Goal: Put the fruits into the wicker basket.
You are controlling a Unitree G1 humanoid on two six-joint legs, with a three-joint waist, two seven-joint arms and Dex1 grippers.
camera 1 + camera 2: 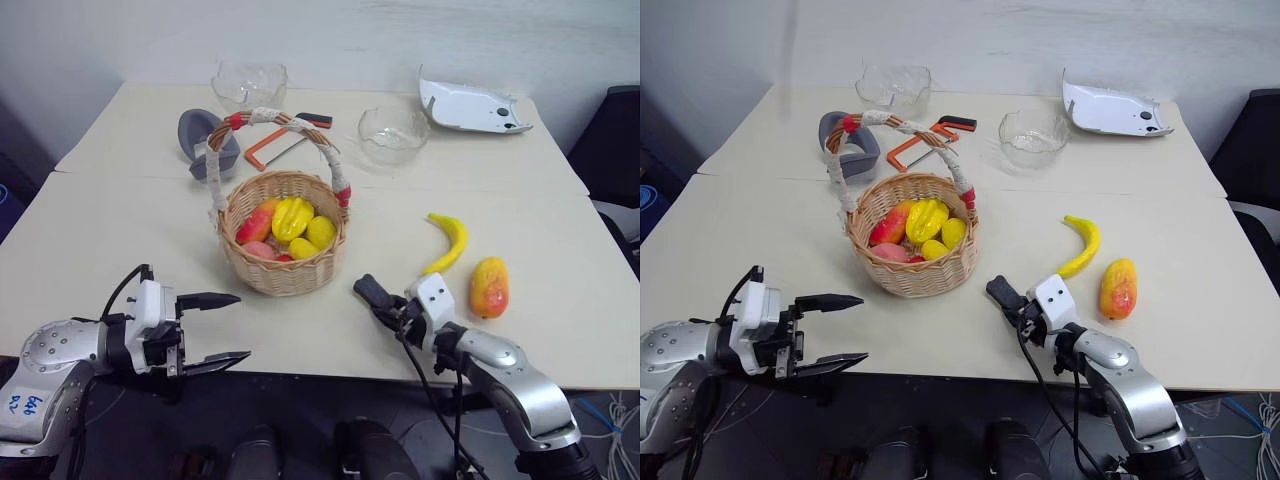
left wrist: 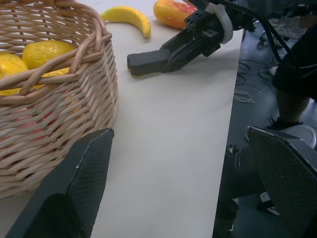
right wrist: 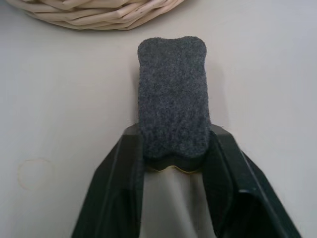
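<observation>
The table (image 1: 120, 230) is a broad, pale, smooth top, so anything hard and rounded on it will likely slide if nudged sideways. Near its middle stands the wicker basket (image 1: 285, 270), already holding several yellow and red fruits; its weave looks stiff but light, and its tall taped handle arches over the opening, so a drop should come in from the side of that arch.

The mango (image 1: 489, 287) lies on the table well to the right of the basket, by the front edge. It looks like hard, glossy plastic: light, rigid, probably slippery. The best hold is across its narrow middle, squarely, or it may squirt out.

The banana (image 1: 447, 243) lies just beside the mango, on the basket side, apart from it. Also light and stiff; take it at mid-curve, across the thickness.

The left gripper (image 1: 222, 328) hovers at the front edge, left of the basket, its jaws wide apart and empty. The right gripper (image 1: 368, 292) sits low over the table between basket and banana, its jaws closing on a dark grey block; they must open before either of the 2 fruits can be taken.
</observation>
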